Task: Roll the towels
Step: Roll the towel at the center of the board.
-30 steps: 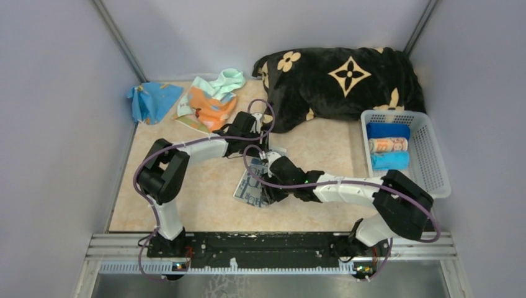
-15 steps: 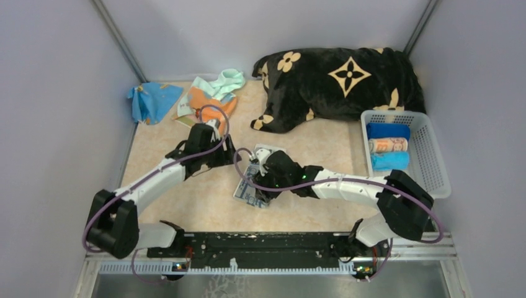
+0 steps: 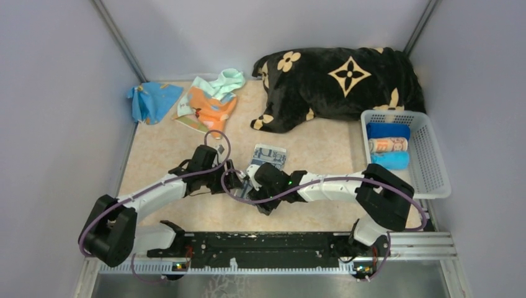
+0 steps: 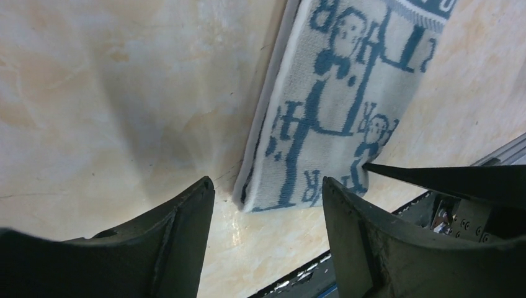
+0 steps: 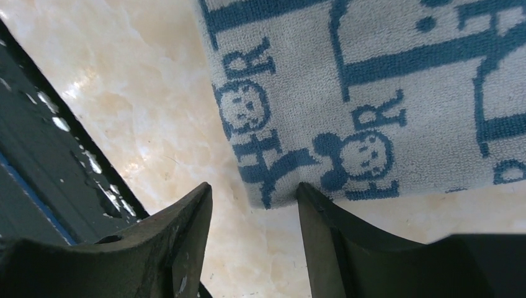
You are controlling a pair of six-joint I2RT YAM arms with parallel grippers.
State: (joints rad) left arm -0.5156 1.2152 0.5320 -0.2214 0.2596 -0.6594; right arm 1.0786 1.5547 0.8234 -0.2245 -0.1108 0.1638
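1. grey-blue patterned towel (image 3: 268, 155) lies flat and unrolled mid-table in the top view. three rolled towels (image 3: 387, 145) sit in the basket (image 3: 438, 169). the orange towel (image 3: 211, 110), mint towel (image 3: 227, 79) and blue towel (image 3: 149, 100) lie loose at the far left.
2. left wrist: the left gripper (image 4: 267, 194) has its jaws apart, straddling a near corner of the patterned towel and gripping nothing.
3. right wrist: the right gripper (image 5: 253, 190) is likewise spread at the towel's near edge. this roll looks not yet begun.

letters "or" on grey-blue towel (image 5: 384, 81)

Open table (image 3: 162, 158) left of the towel (image 3: 268, 155); blanket (image 3: 338, 81), basket (image 3: 434, 167) crowd right.
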